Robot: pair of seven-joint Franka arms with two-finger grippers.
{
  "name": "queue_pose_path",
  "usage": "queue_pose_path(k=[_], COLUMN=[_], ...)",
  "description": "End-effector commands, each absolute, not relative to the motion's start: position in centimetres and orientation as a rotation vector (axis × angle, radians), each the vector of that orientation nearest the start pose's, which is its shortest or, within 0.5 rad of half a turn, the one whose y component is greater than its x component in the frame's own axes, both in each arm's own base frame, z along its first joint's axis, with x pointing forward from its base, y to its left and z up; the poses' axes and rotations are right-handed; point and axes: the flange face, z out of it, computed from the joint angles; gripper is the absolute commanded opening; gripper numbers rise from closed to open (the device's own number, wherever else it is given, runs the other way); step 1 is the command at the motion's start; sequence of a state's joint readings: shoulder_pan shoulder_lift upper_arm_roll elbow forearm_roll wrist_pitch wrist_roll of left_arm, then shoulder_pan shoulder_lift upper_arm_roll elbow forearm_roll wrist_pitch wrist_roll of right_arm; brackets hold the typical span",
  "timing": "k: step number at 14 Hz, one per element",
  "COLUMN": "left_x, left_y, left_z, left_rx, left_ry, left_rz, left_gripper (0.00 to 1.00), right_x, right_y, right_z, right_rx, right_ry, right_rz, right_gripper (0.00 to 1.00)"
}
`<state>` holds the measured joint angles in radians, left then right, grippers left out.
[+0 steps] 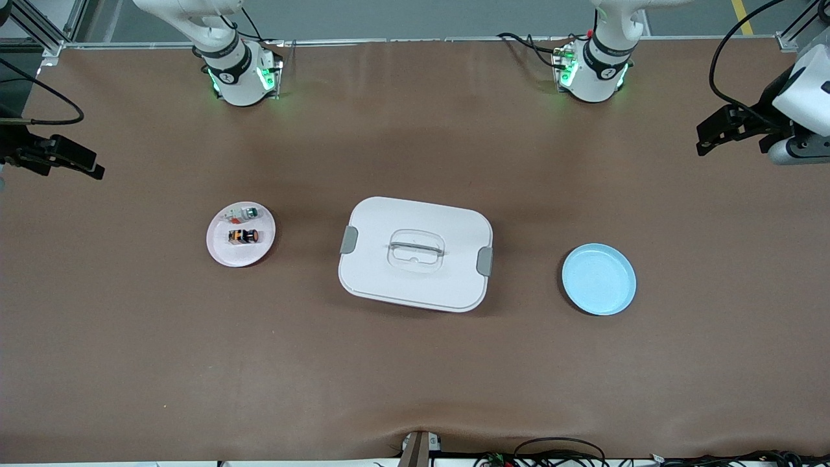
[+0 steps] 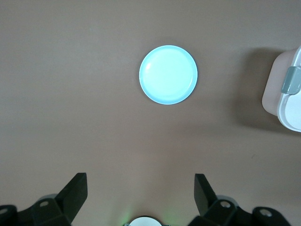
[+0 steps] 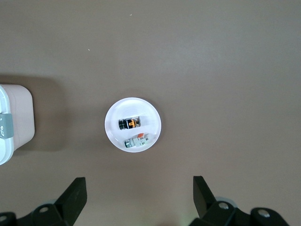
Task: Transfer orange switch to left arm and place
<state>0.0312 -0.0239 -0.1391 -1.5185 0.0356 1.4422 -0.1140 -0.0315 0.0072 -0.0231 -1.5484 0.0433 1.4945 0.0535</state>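
On the white plate (image 1: 224, 254) toward the right arm's end we see the orange switch (image 1: 243, 236) lying untouched, so nothing is transferred yet; pick, handover and drop all remain. Beside it lies a white switch (image 1: 246, 213). We see the blue plate (image 1: 598, 279) bare and the box (image 1: 415, 253) lidded between the plates. Right gripper (image 3: 138, 200) and left gripper (image 2: 141, 197) both hang high, jaws wide apart, holding nothing.
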Motion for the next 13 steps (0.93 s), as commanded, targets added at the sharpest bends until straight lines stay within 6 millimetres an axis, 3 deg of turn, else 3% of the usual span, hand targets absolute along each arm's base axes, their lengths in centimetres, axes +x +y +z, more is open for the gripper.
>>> queue_pose_path(k=[1, 5, 7, 13], left_x=[53.1, 53.1, 54.3, 53.7], left_y=[-5.5, -5.1, -4.5, -4.4], left_z=[65.5, 65.5, 66.3, 65.2], left_rx=[-3.079, -3.079, -3.086, -3.079], left_ry=[-0.003, 0.000, -0.013, 0.028], left_rz=[0.075, 0.074, 0.042, 0.125], left_gripper=[1.00, 1.00, 1.00, 1.00], right_x=[54.5, 54.5, 54.5, 54.4], right_y=[-2.6, -2.5, -2.4, -2.4], right_z=[63.2, 63.2, 63.2, 63.3], right_rx=[-3.094, -3.094, -3.094, -3.094], right_ry=[0.161, 0.153, 0.151, 0.151], right_rz=[0.069, 0.069, 0.069, 0.069], right_gripper=[1.00, 1.00, 1.00, 1.00])
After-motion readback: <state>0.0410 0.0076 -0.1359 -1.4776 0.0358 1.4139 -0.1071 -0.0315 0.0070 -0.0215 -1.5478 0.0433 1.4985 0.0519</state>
